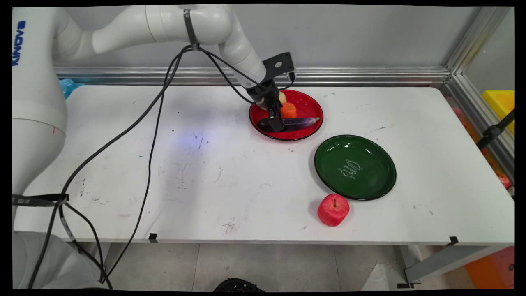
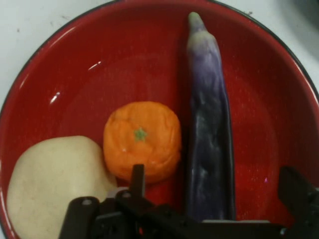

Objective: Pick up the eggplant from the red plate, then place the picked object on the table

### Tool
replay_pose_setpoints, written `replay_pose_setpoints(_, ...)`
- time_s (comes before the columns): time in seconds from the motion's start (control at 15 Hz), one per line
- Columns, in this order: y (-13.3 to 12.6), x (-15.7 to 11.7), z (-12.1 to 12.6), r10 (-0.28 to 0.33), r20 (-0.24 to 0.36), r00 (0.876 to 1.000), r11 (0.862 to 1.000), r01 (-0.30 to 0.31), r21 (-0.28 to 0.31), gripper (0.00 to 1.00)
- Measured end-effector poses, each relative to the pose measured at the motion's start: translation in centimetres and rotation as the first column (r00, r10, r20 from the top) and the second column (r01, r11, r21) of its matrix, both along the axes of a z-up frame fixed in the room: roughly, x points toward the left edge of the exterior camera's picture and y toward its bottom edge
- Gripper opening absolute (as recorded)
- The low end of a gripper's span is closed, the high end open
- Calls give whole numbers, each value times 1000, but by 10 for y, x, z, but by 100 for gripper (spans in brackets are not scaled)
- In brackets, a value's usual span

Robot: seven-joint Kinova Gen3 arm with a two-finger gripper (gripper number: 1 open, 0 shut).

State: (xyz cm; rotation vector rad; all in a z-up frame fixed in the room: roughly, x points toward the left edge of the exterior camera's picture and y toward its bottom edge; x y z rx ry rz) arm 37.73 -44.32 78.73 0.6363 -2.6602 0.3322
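Observation:
My gripper point(image 1: 274, 122) is down inside the red plate point(image 1: 306, 102) at the back of the table. It is open, and its fingers straddle the thick end of a purple eggplant point(image 1: 303, 121). In the hand view the eggplant point(image 2: 208, 99) runs up the red plate point(image 2: 75, 74) between the left finger point(image 2: 137, 177) and the right one point(image 2: 294, 189), with a gap on each side. An orange point(image 2: 142, 139) lies just left of the eggplant, and a beige potato point(image 2: 50, 184) sits beside it. The orange point(image 1: 289, 110) and potato point(image 1: 282, 98) sit right behind the hand.
An empty green plate point(image 1: 370, 156) lies right of centre, nearer the front than the red plate. A red apple point(image 1: 333, 209) stands on the table just in front of it. Black cables hang from the arm over the table's left half.

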Motion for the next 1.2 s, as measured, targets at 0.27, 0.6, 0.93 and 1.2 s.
replay_pose_setpoints(0.27,0,-1,-11,2,10,1000,1000,-2,14,100)
replay_pose_setpoints(0.6,2,0,-19,9,18,1000,1000,-9,30,100)
replay_pose_setpoints(0.93,3,0,-23,11,17,1000,999,-11,39,0)
replay_pose_setpoints(1.2,2,-2,-22,9,10,1000,999,-9,38,0)
